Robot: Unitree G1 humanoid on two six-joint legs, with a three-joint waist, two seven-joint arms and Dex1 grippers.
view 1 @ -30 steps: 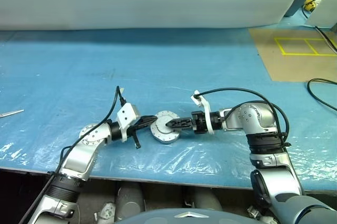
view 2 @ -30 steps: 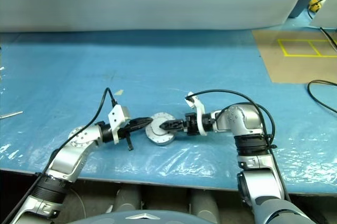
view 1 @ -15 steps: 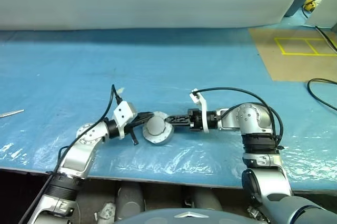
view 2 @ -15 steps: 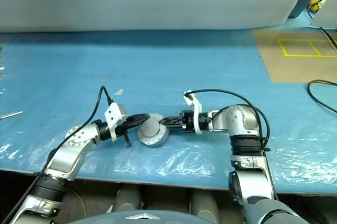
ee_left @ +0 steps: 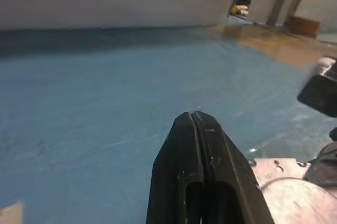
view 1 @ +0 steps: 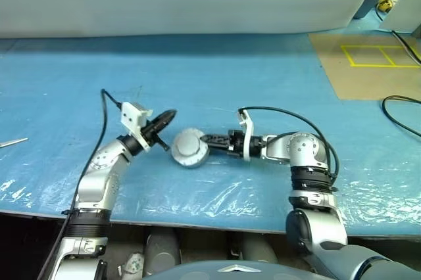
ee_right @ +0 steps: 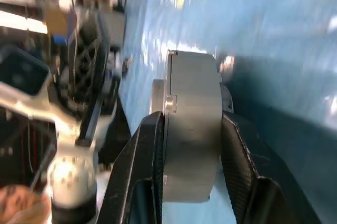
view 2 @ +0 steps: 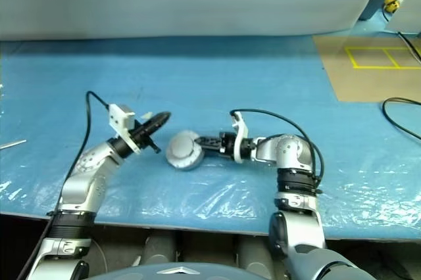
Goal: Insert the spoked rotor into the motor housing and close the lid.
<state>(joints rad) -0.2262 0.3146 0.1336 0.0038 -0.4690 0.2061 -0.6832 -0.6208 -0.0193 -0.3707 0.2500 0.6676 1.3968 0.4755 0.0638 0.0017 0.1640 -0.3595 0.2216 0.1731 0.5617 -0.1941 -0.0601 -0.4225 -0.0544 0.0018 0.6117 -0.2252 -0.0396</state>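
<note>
The closed motor assembly — the lid showing its plain grey face on top of the motor housing — sits between the two black fingers of the right gripper, which reaches in level from the right and clamps the stack across its thickness; in the right wrist view one finger presses each flat face, with the round edge standing out past the fingertips. The stack is tilted, its grey face turned up and toward the robot, its lower edge at or just above the blue plastic sheet — whether it touches cannot be told. Being round, it has no long axis; its axle line runs across the gripper's reach, from one finger to the other. The left gripper stands just beside the stack on its left, apart from it and raised, its fingers pressed together on nothing and pointing up and to the right. The sheet lies bare and wide behind and to either side of the stack, while the table's near edge runs close in front of both arms. A brown board with yellow tape lies well apart at the far right, with a black cable near it.
</note>
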